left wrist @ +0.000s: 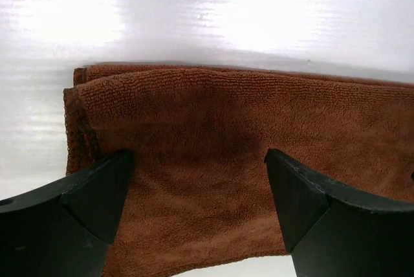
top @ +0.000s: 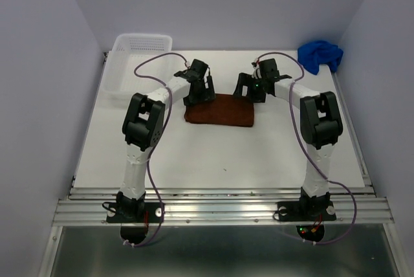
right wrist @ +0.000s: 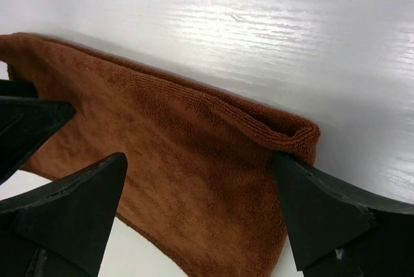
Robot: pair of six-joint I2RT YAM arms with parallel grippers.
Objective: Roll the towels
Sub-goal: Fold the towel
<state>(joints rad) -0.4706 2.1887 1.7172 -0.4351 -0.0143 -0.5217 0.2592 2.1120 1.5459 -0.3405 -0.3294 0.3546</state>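
Rust-brown towel (top: 218,110) lies flat near the middle of the white counter (top: 213,160), a wide rectangle with its long side running left to right. It is folded over on itself: the left wrist view shows stacked edges at its left end (left wrist: 81,115), and the right wrist view shows a rolled-over fold along its far edge and right corner (right wrist: 294,133).

Left gripper (top: 199,92) sits over the towel's far left corner, pointing down. Its jaws are spread wide, with brown cloth filling the gap between them (left wrist: 200,160); nothing is grasped.

Right gripper (top: 249,89) sits over the far right corner. Its jaws are likewise released and wide apart (right wrist: 199,160), straddling the cloth, the right-hand jaw just beside the folded corner.

Tips of both pairs seem to rest on the pile, though contact or a slight hover cannot be settled from these angles.

Blue towel (top: 320,55) is bunched in a loose heap at the far right corner of the counter, well apart from both arms. White perforated basket (top: 129,63) stands at the far left corner.
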